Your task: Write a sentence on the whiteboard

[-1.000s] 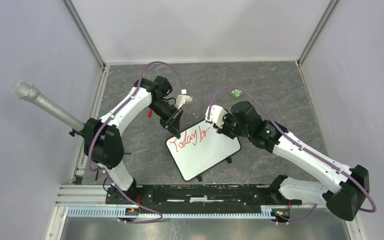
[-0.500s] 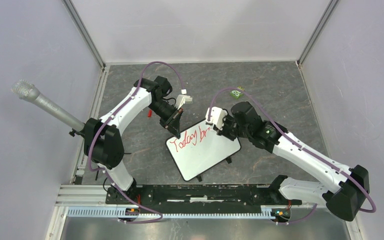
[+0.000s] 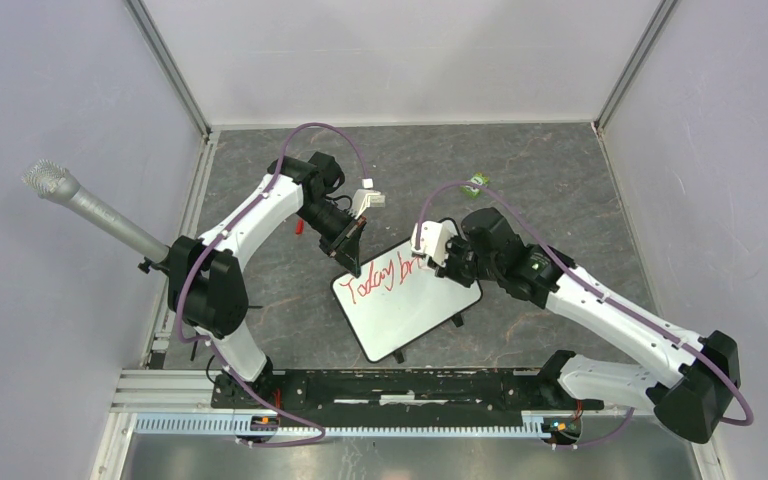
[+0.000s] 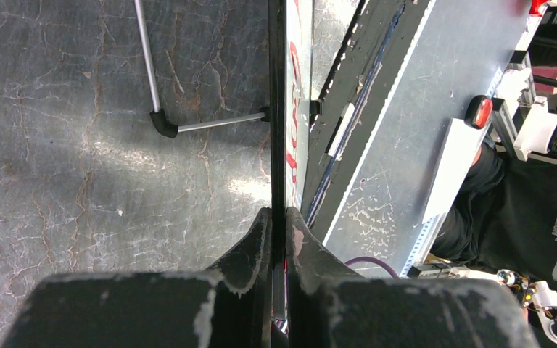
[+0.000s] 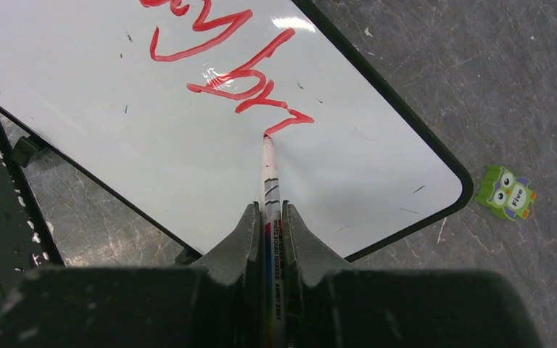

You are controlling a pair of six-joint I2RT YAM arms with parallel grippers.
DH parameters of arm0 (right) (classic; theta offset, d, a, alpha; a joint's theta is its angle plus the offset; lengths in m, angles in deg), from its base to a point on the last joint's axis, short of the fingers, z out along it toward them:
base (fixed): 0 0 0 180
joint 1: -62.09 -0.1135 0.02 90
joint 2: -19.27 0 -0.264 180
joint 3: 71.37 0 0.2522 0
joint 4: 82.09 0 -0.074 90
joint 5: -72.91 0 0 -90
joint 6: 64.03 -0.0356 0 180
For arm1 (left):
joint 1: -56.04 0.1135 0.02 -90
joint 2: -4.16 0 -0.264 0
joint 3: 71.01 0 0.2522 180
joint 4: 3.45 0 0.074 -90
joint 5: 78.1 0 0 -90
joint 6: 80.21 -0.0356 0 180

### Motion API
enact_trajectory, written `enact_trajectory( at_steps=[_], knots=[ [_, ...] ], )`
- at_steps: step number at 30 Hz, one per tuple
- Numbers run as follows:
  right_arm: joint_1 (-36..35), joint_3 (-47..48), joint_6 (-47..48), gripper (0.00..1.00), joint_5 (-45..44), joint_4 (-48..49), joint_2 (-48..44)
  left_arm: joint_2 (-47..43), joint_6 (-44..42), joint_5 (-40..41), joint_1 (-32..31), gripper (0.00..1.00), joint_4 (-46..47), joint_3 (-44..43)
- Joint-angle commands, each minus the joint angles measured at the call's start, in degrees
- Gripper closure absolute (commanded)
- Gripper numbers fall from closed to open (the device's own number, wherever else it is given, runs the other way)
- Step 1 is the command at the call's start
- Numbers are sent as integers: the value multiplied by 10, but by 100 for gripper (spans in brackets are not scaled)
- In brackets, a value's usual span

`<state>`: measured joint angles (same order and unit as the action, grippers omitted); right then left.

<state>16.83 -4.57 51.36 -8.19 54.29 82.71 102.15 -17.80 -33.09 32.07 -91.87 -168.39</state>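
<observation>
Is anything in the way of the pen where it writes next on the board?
Nothing visible. The right gripper holds the red-and-white marker pen tip on the flat white whiteboard; the surface ahead is bare.

Green owl tag [image 5: 506,193] lies on grey mat [image 3: 560,170]

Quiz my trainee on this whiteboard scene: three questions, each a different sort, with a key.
1. True or false: the left gripper is shut on the edge of the whiteboard.
2. What does the right gripper hold? A. a marker B. an eraser C. a cloth
3. Fill in: the green owl tile lying beside the whiteboard reads "____".
Key: 1 true; 2 A; 3 Five.
</observation>
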Motion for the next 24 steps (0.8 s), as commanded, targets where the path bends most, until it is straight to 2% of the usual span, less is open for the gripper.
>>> enact_trajectory(
  at_steps=[1,10,24],
  knots=[
    [0,44,5,100,-20,-5,-1,5,-19,-10,-4,98,12,-4],
    [0,87,2,100,-13,-7,14,1,-19,-10,-3,98,12,-3],
    [-1,65,12,100,-44,16,34,-1,-22,-9,-3,98,12,0]
  ],
)
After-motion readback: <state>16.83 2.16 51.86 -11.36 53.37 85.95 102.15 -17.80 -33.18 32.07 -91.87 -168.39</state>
